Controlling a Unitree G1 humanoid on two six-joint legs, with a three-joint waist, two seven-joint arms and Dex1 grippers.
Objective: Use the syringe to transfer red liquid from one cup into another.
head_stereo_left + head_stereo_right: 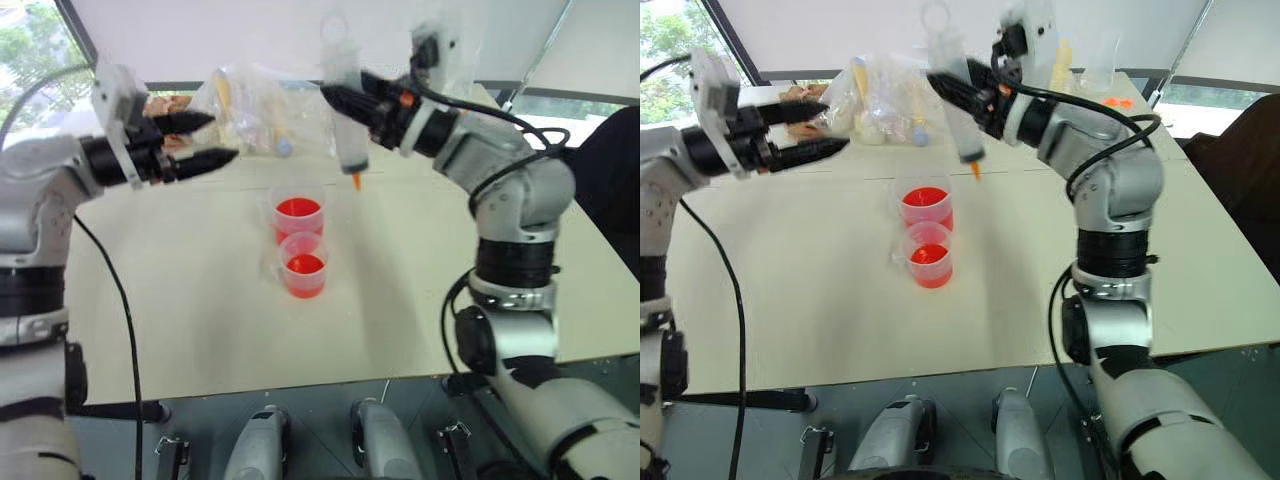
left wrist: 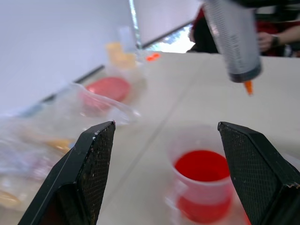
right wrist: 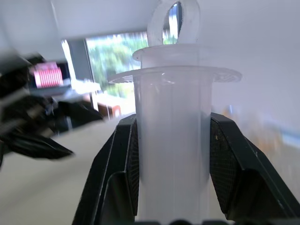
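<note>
My right gripper (image 1: 345,100) is shut on the syringe (image 1: 350,120), holding it upright above the table with its orange tip (image 1: 356,181) pointing down, up and to the right of the cups. Two clear cups of red liquid stand mid-table: the far cup (image 1: 298,216) and the near cup (image 1: 303,266). In the right wrist view both black pads clamp the clear syringe barrel (image 3: 172,140), its white plunger ring on top. My left gripper (image 1: 208,140) hovers open at the left, level, fingers pointing toward the syringe. The left wrist view shows a cup (image 2: 202,180) between its open fingers.
At the table's back lie clear plastic bags (image 1: 245,105) with a pale yellow bottle and small items, and a pink dish (image 2: 107,89). The cream table (image 1: 200,300) has its front edge close to me. A person's arm (image 2: 276,37) shows beyond the right side.
</note>
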